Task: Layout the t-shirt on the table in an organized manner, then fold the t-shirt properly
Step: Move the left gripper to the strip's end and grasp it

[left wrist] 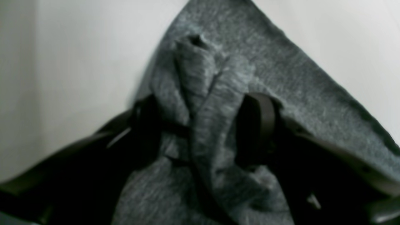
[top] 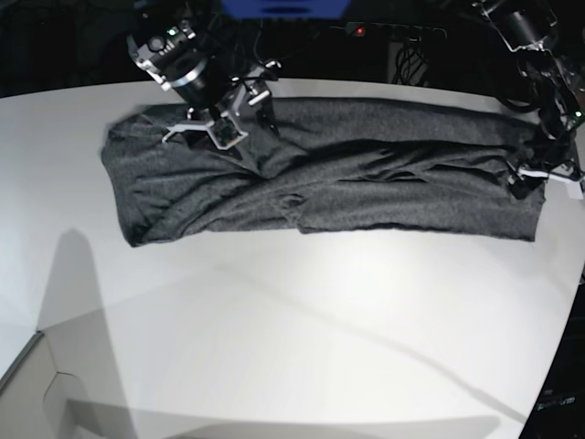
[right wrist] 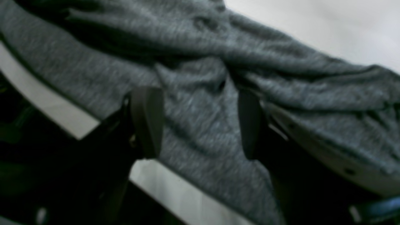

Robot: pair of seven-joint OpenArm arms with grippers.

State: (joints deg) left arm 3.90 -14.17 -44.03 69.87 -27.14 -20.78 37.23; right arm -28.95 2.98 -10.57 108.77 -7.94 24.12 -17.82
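Observation:
The dark heather-grey t-shirt [top: 366, 174] lies as a long, wrinkled band across the far part of the white table [top: 292, 347]. My left gripper [top: 535, 174] is at the band's right end. In the left wrist view its jaws stand wide, and a raised fold of the t-shirt [left wrist: 281, 78] runs between the fingers [left wrist: 261, 125] of that gripper [left wrist: 203, 131]. My right gripper [top: 215, 128] is over the band's upper left part. In the right wrist view that gripper [right wrist: 200, 125] is open well above the cloth [right wrist: 193, 62], with nothing pinched.
The table's far edge [right wrist: 62, 117] runs right under my right gripper, with darkness beyond it. Cables and dark equipment [top: 411, 55] stand behind the table. The table's curved right edge [top: 567, 338] and lower-left corner [top: 37, 366] bound the white surface.

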